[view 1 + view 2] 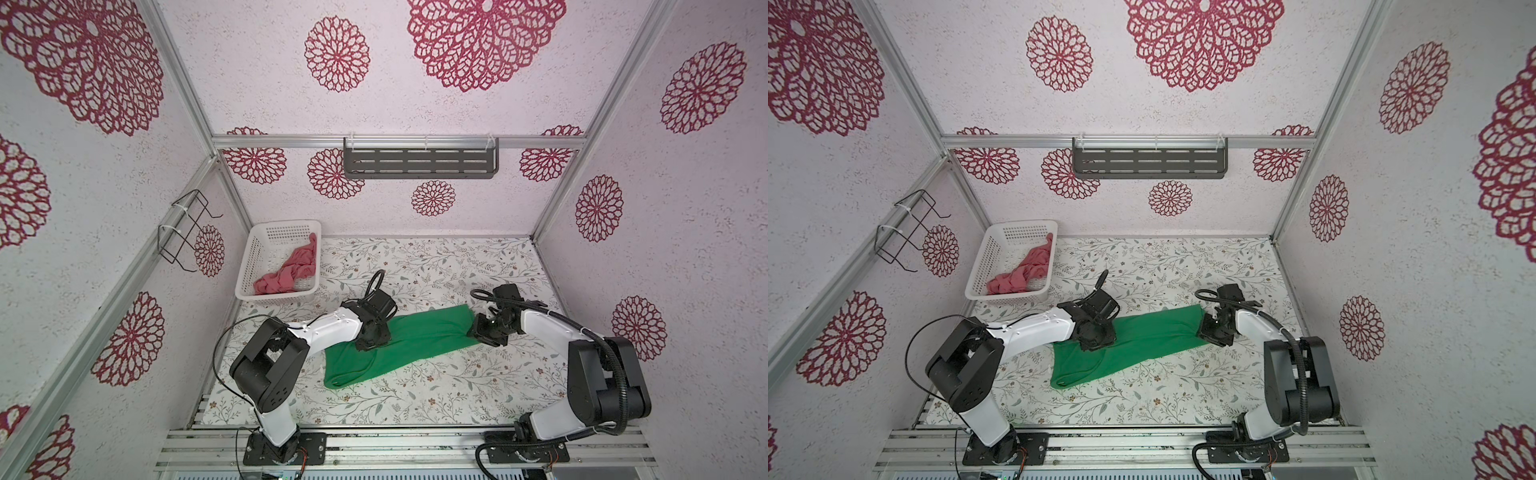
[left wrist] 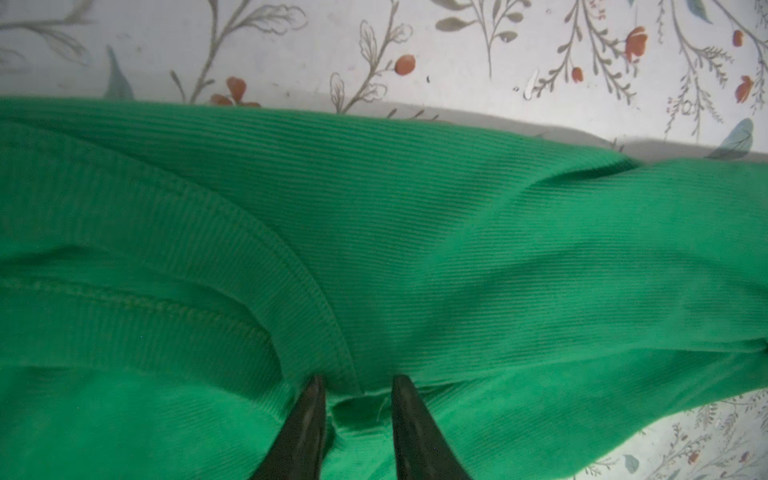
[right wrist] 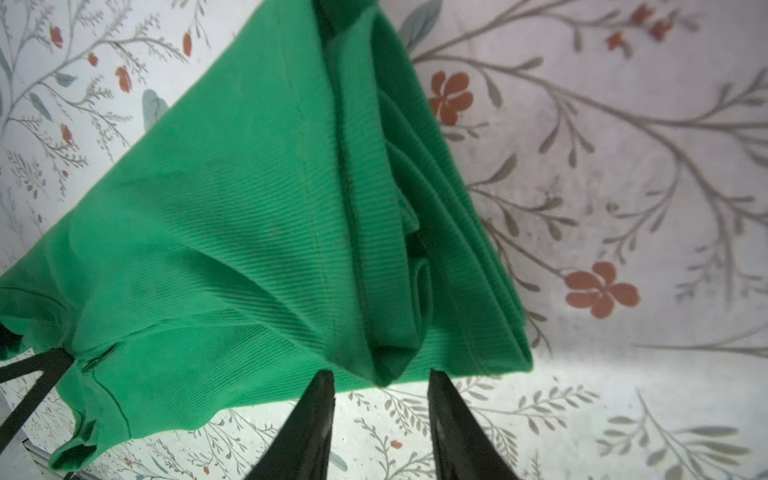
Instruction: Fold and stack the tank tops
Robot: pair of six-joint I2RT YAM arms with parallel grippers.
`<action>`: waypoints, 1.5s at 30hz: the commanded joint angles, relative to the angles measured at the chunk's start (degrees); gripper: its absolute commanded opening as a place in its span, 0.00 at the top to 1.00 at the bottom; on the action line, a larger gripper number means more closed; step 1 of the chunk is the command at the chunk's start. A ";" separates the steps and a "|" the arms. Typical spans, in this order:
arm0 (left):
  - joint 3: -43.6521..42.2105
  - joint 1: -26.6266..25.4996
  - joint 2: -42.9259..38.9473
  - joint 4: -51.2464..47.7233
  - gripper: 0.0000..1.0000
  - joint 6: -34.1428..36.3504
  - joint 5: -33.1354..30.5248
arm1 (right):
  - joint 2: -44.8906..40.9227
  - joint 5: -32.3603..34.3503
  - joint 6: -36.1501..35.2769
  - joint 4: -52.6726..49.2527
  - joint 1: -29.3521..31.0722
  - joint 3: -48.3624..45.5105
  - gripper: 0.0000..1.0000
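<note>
Both top views: bright green ribbed cloth tank top (image 1: 419, 336) on floral table (image 1: 457, 270), long axis spanning your arms. Left gripper (image 2: 359, 386) at armhole seam, right gripper (image 3: 380, 374) at opposite hem; both part-open astride folds, and you cannot confirm a hold. Crumpled dusty pink tank top (image 1: 291, 270) lies in white perforated plastic basket (image 1: 252, 257).

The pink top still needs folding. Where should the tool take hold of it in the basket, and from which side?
Grip the pink tank top at its thick crumpled bunch by the robot-side wall of the basket, coming straight down from above. The basket walls block any sideways approach, and that raised bunch likely offers folds to pinch.
</note>
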 commanded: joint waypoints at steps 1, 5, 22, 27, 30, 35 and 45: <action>-0.41 -0.05 0.42 0.99 0.74 -0.31 -0.02 | 0.64 -0.76 1.88 1.96 -0.15 0.80 0.64; -0.31 -0.05 0.66 0.94 0.83 -0.39 -0.11 | 1.11 -0.94 2.94 3.04 -0.18 0.76 0.72; 4.71 0.28 -2.51 -5.78 1.00 2.24 -4.02 | 0.83 1.52 -0.51 -4.50 -0.32 11.98 1.00; 3.17 0.81 -2.96 -5.53 0.89 1.51 -4.09 | 1.62 1.44 -1.25 -5.58 -0.28 14.58 1.00; 1.66 0.92 -2.55 -4.13 0.67 0.63 -3.78 | 1.63 1.28 -1.36 -5.51 -0.31 14.18 1.00; 0.56 0.92 -0.10 -1.97 0.61 -0.13 -2.54 | 1.06 1.17 -1.09 -4.78 -0.28 12.51 1.00; 3.40 1.09 0.49 -3.06 0.99 1.02 -3.77 | 2.01 1.02 -1.68 -5.05 -0.33 14.76 1.00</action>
